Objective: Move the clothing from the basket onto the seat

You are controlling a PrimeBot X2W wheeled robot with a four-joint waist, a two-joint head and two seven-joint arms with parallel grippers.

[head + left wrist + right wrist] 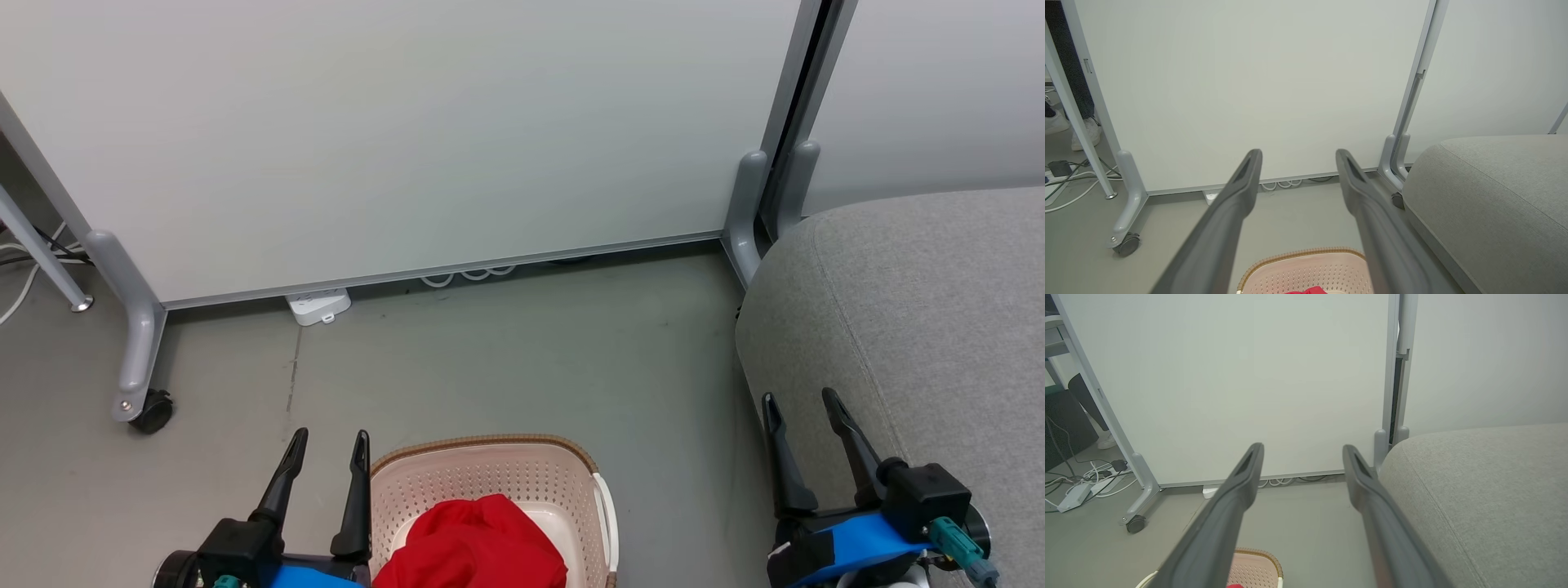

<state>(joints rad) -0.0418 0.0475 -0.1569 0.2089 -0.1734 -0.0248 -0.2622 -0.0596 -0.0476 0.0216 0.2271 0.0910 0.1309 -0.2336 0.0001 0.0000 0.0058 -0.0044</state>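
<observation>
and there it was, right at the starting line: the red clothing point(478, 539) lay bunched in the laundry basket point(490, 446), a crumpled heap against the perforated cream wall, cut off by the bottom edge of the head view. whether that heap was one garment or two, the folds didn't tell.

the left gripper point(331, 435) hung just beside the basket's left rim, its two dark fingers spread wide apart with nothing between them and pointing away over the grey floor point(531, 351). the right gripper point(798, 398) was well off to the other side, in front of the grey sofa seat point(914, 327), jaws just as wide and just as empty. neither one touched the fabric.

the seat itself stood to the right of the basket, a strip of floor between them, and the stretch of cushion in view carried no red at all. behind everything stood a white partition panel point(408, 139) on a castor point(153, 411).

so by my reading, nothing of the job was done: every bit of clothing visible sat in the basket. what was left looked like the whole run: reach down into the basket, pinch the cloth, lift it clear of the rim, carry it right, and lay it on the cushion, then go back for whatever remained.
</observation>
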